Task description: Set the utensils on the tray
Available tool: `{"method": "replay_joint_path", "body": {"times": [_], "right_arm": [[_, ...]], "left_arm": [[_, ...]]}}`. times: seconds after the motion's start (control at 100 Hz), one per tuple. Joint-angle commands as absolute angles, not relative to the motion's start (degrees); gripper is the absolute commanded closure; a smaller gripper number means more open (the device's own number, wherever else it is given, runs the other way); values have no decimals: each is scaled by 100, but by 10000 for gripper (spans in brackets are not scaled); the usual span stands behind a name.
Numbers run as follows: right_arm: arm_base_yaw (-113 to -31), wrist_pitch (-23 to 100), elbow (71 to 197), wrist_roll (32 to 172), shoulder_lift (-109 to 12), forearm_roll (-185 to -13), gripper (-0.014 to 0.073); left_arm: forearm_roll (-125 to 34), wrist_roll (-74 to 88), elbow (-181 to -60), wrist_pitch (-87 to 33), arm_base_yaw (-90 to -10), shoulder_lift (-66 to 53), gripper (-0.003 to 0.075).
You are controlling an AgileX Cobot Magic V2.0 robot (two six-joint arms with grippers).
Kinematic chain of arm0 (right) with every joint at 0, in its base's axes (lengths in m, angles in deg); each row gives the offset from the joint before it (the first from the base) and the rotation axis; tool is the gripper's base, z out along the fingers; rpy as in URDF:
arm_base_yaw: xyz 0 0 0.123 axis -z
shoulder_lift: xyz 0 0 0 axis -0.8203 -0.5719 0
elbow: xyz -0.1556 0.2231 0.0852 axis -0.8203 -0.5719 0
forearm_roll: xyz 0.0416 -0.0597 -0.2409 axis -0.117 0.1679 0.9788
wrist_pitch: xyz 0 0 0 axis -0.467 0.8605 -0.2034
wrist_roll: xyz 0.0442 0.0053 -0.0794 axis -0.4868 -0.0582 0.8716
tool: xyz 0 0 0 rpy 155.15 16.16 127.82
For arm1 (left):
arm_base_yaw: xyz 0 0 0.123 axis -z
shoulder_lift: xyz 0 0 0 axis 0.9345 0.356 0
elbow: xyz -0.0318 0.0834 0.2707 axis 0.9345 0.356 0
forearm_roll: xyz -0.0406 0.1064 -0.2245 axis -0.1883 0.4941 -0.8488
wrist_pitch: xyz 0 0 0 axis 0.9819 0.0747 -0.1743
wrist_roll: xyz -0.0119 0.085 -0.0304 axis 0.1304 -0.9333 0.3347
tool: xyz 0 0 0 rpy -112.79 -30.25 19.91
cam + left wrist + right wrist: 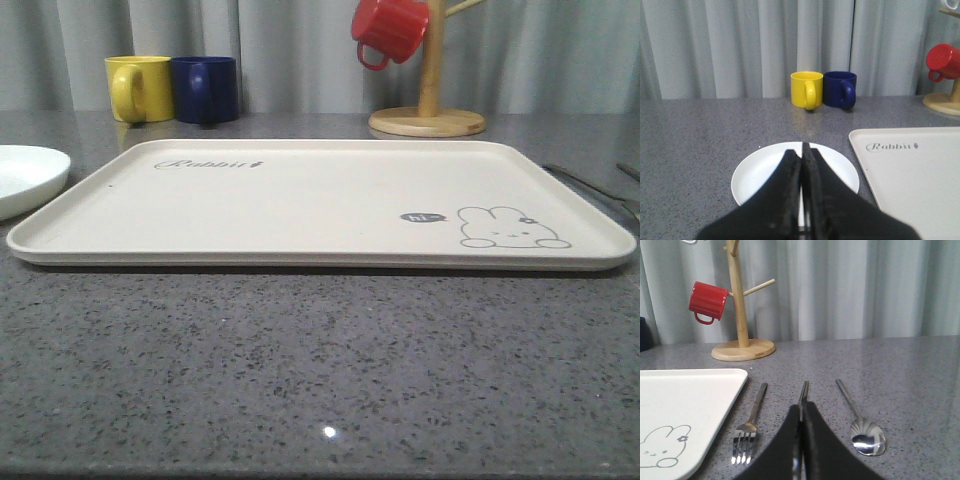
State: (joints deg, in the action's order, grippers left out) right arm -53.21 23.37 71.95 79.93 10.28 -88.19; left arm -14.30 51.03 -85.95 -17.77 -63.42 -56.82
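Left gripper (801,150): jaws together, holding nothing, hanging over the near part of the plate (765,170). Plate sits on the grey bench (320,360) just left of the tray (300,200), apart from it.

Right gripper (801,407): jaws together, nothing between them, over the near end of the knife (803,390). Fork (751,425) lies left of it, just beside the tray's right edge, tines toward the camera. Spoon (860,425) lies right of it, bowl toward the camera. All three roughly parallel on the bench, off the tray.

Tray lies flat mid-bench, bunny drawing at its near right corner, "Rabbit" script at far left.

Behind the tray: yellow mug (139,88) and blue mug (206,89) touching at far left; wooden stand (428,110) at far right with a red mug (388,30) hung on a peg. Grey curtain (300,50) at the back.
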Motion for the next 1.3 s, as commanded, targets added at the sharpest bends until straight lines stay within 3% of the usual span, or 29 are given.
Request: {"method": "replay_joint_path", "body": {"times": [0.0,0.2,0.58,0.68,0.83,0.9,1.1,1.29], "right_arm": [[-5345,1863,7306,8048,1122,-8765,630],[-5345,1863,7306,8048,1122,-8765,630],[-5345,1863,7306,8048,1122,-8765,630],[-5345,1863,7306,8048,1122,-8765,630],[-5345,1863,7306,8048,1122,-8765,630],[-5345,1863,7306,8048,1122,-8765,630],[-5345,1863,7306,8048,1122,-8765,630],[-5345,1863,7306,8048,1122,-8765,630]], "left_arm": [[-1342,5154,-9676,-1094,-6290,-4961,738],[-1207,4838,-11299,596,-6290,-3416,738],[-1086,4774,-11758,708,-6290,-2151,727],[-1086,4774,-11758,818,-6290,-2017,616],[-1105,4803,-11747,917,-6290,-1937,234],[-1105,4803,-11736,917,-6290,-1937,128],[-1079,5154,-11736,784,-6329,-1684,111],[-1119,5272,-12098,660,-6734,-720,111]]}}
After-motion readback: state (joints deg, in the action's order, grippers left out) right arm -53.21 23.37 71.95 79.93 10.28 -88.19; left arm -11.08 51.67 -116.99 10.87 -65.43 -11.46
